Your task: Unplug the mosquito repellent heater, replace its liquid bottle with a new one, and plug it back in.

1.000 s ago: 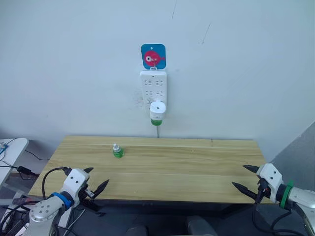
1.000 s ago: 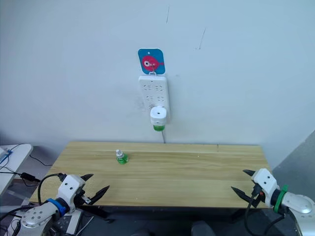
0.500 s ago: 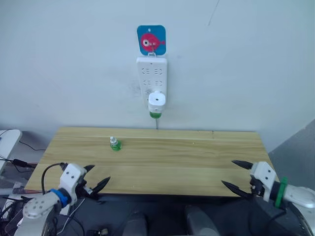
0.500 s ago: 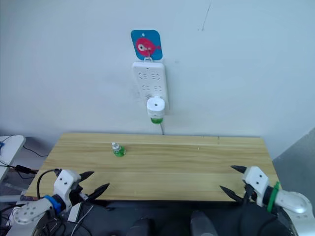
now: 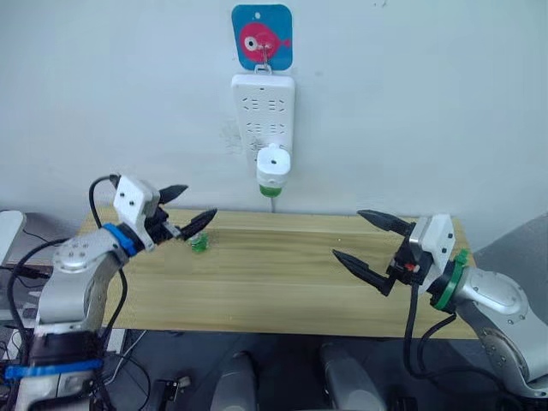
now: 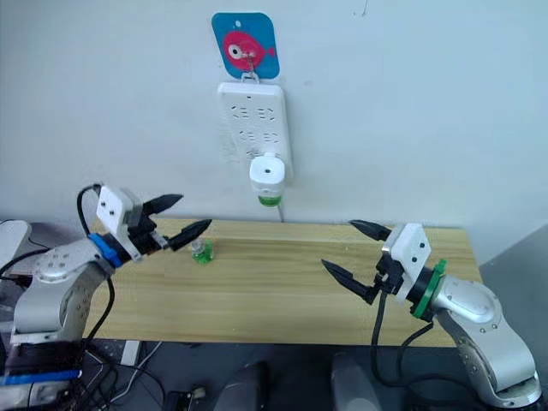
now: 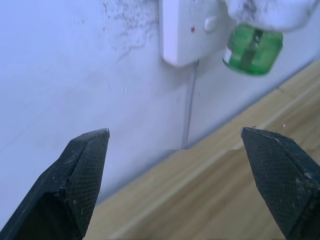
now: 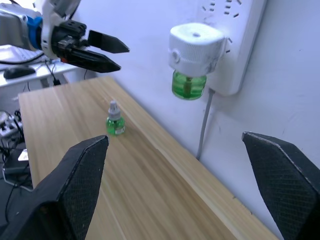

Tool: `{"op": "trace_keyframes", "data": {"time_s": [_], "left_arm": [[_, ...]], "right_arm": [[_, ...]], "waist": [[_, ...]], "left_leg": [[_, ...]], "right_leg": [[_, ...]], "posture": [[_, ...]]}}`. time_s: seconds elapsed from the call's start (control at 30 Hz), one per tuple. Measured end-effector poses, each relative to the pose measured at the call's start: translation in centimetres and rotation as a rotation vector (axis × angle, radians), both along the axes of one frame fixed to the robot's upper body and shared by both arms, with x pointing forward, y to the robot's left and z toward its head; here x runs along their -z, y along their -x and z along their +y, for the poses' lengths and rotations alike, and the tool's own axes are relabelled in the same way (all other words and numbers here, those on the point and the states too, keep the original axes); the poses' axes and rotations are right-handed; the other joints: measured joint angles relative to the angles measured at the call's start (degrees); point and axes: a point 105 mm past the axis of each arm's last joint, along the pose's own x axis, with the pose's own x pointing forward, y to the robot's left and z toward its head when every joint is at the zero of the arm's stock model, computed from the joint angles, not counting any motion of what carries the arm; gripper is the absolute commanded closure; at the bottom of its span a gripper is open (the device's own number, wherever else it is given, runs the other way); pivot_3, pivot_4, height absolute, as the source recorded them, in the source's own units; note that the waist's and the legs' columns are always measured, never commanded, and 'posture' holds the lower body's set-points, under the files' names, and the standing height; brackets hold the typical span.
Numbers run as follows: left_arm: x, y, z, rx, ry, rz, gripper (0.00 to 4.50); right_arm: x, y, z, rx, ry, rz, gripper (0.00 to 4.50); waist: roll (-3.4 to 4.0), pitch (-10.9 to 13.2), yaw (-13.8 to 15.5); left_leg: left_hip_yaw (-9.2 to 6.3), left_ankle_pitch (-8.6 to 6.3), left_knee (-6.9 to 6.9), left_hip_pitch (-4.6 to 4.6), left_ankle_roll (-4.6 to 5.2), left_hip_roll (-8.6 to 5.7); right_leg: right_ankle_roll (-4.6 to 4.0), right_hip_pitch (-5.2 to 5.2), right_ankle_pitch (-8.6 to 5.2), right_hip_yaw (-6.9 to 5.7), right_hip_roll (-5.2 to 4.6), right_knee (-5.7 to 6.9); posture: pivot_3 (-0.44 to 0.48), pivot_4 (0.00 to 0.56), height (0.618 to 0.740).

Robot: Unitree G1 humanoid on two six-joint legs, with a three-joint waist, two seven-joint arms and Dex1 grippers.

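Observation:
The white mosquito repellent heater (image 5: 274, 165) is plugged into the low end of a power strip (image 5: 263, 103) on the wall. Its liquid bottle (image 5: 271, 190), green, hangs beneath it. The new one (image 5: 199, 243), a small green bottle with a white cap, stands on the wooden table (image 5: 282, 278) at the back left. My left gripper (image 5: 199, 202) hovers open just above and left of that bottle, and its wrist view faces the wall below the heater (image 7: 270, 12). Over the table's right part my right gripper (image 5: 347, 233) is open and empty, pointing toward the heater (image 8: 195, 44).
A blue and pink fish hook (image 5: 261, 36) holds the strip, whose cord (image 7: 189, 107) drops behind the table. A white side surface (image 5: 7, 224) and cables sit at the far left. The table's right edge lies near my right arm.
Both arms have risen from the table's front edge. The left gripper now hovers by the capped bottle and the right one over the table's right part. The camera has also shifted.

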Motion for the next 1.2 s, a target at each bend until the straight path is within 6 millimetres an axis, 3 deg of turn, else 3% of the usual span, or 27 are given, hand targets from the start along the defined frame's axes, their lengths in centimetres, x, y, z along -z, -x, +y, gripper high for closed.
{"op": "trace_keyframes", "data": {"time_s": [0.17, 0.33, 0.57, 0.73, 1.03, 1.2], "left_arm": [[-3.7, -1.6, -1.5, 0.047, 0.062, -0.071, 1.46], [-4.2, -3.0, -1.8, 0.051, 0.094, -0.052, 1.46], [-4.4, -4.6, -4.1, 0.155, 0.105, -0.016, 1.46], [-5.1, -5.7, -4.8, 0.185, 0.095, -0.036, 1.46], [-5.1, -6.3, -6.3, 0.292, 0.069, -0.01, 1.46], [-5.6, -6.3, -7.7, 0.361, 0.048, -0.017, 1.46]], "right_arm": [[-1.2, -0.3, 0.5, -0.005, -0.026, -0.013, 0.0], [-1.4, -0.4, 0.6, 0.006, -0.035, -0.002, 0.0], [-2.1, 0.1, 1.3, 0.008, -0.057, -0.014, 0.0], [-2.3, 0.4, 1.7, 0.013, -0.061, -0.014, 0.0], [-2.6, 0.9, 2.3, 0.018, -0.084, -0.002, 0.0], [-2.7, 1.1, 2.3, 0.03, -0.087, -0.002, 0.0]], "waist": [[-0.02, 0.54, -0.16], [-0.08, 1.12, -0.59], [-0.11, 1.54, -1.06], [-0.11, 1.62, -1.48], [-0.13, 1.9, -2.38], [-0.11, 1.93, -2.71]], "left_leg": [[-0.01, 0.0, 0.03, -0.02, 0.0, 0.0], [-0.06, 0.0, 0.03, -0.03, 0.0, 0.0], [-0.23, 0.01, 0.08, -0.14, -0.01, 0.0], [-0.29, 0.01, 0.08, -0.18, -0.01, 0.0], [-0.44, 0.01, 0.13, -0.38, -0.01, -0.04], [-0.73, 0.02, 0.4, -1.03, -0.01, -0.06]], "right_leg": [[0.0, 0.01, 0.0, -0.04, 0.0, -0.01], [-0.01, 0.01, 0.0, -0.09, -0.01, 0.0], [-0.01, 0.0, 0.01, -0.29, -0.02, 0.0], [-0.01, -0.01, 0.01, -0.36, -0.02, -0.02], [0.0, -0.08, 0.0, -0.48, -0.03, -0.03], [-0.02, -0.57, 0.02, -0.74, -0.03, 0.05]], "posture": [[-0.174, 0.295, 0.74], [-0.191, 0.303, 0.74], [-0.223, 0.309, 0.74], [-0.237, 0.311, 0.74], [-0.28, 0.315, 0.74], [-0.29, 0.313, 0.74]]}}
